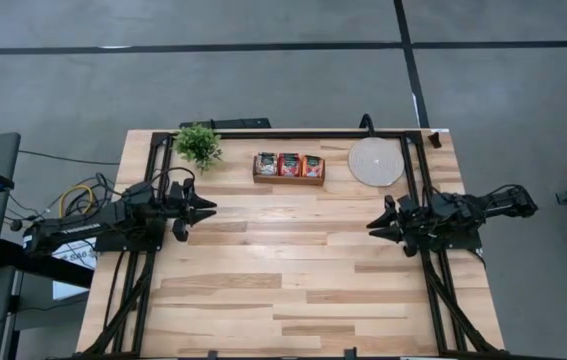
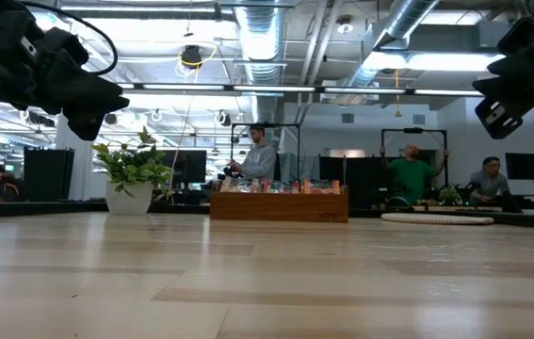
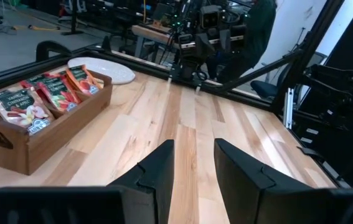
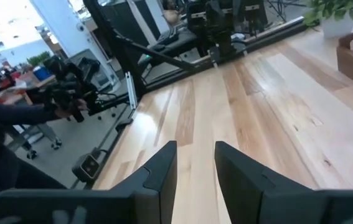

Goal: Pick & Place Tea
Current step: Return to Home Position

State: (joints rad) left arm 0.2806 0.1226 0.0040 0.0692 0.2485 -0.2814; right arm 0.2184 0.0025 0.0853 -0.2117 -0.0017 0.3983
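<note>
Both left gripper (image 3: 193, 143) and right gripper (image 4: 195, 144): fingers (image 3: 159, 169) narrowly apart; tea (image 3: 39, 102) in tray (image 3: 45, 140) (legible only from left wrist).

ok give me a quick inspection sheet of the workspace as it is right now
surface: wooden table, nothing on its middle or near part
job's things: tea all in the tray at the far edge, three compartments filled; none loose
clutter: plant left of the tray, disc right of it
claws: left claw and right claw open, empty, raised at the table's sides, facing each other
cables: yellow and black cables looped off the table's left edge
surroundings: people at desks beyond the table
</note>
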